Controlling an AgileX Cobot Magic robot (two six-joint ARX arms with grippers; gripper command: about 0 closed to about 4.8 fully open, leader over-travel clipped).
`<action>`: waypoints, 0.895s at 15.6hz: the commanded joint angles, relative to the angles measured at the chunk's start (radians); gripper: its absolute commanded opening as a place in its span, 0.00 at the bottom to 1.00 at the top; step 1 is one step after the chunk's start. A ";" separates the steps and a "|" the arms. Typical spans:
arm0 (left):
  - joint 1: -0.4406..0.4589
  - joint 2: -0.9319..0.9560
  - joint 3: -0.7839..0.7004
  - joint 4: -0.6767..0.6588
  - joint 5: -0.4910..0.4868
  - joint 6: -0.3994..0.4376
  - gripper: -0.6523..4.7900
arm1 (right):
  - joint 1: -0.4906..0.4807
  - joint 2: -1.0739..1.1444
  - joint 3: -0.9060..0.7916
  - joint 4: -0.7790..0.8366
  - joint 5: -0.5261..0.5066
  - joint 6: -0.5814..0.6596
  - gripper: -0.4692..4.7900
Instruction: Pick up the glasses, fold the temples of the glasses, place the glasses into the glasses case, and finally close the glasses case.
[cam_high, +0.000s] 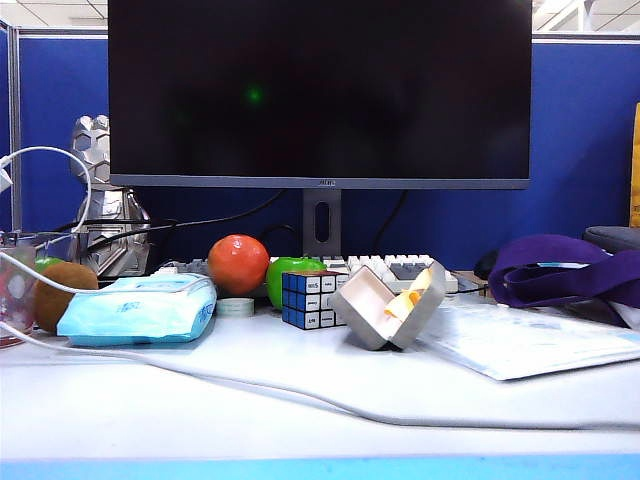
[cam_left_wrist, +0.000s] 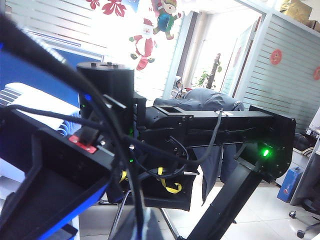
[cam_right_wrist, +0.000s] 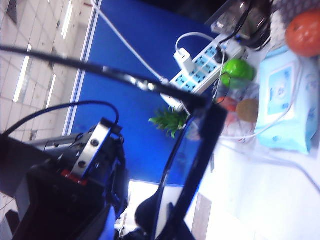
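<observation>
**pixelpeeper:** Squinting at the right wrist view, I mostly get the thin black-framed glasses (cam_right_wrist: 196, 146) jammed up against the lens. One temple is stretched right across the picture and the far end is cut off. The right gripper (cam_right_wrist: 95, 210) is just a dark blur beside them. Can't tell if it's pinching them or standing wide.

**benchrat:** Same here. The left gripper (cam_left_wrist: 55, 185) is a black lump at the edge of its own view, aimed out at the room and the other black arm. Its jaws are slightly open, gripping the glasses. The exterior view catches neither arm.

**pixelpeeper:** And the case?

**benchrat:** The oblong grey felt-textured clamshell glasses case (cam_high: 390, 305) sits on the white counter (cam_high: 300, 390), just beside the multicoloured Rubik's cube (cam_high: 308, 298). It's open and tipped on its side, so the cream lining shows. Something yellow is tucked inside, too small to identify. The light-blue wipes packet (cam_high: 140, 310) lies well apart on the other side of the cube.
</observation>
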 joint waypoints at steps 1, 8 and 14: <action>-0.001 -0.006 0.004 0.010 0.003 0.004 0.11 | 0.000 -0.004 0.007 0.009 -0.013 0.002 0.36; 0.000 -0.006 0.004 0.012 0.000 0.004 0.11 | 0.000 -0.004 0.007 -0.042 -0.034 -0.006 0.36; -0.001 -0.006 0.004 0.011 0.000 0.004 0.11 | 0.000 -0.004 0.007 -0.042 -0.033 -0.006 0.08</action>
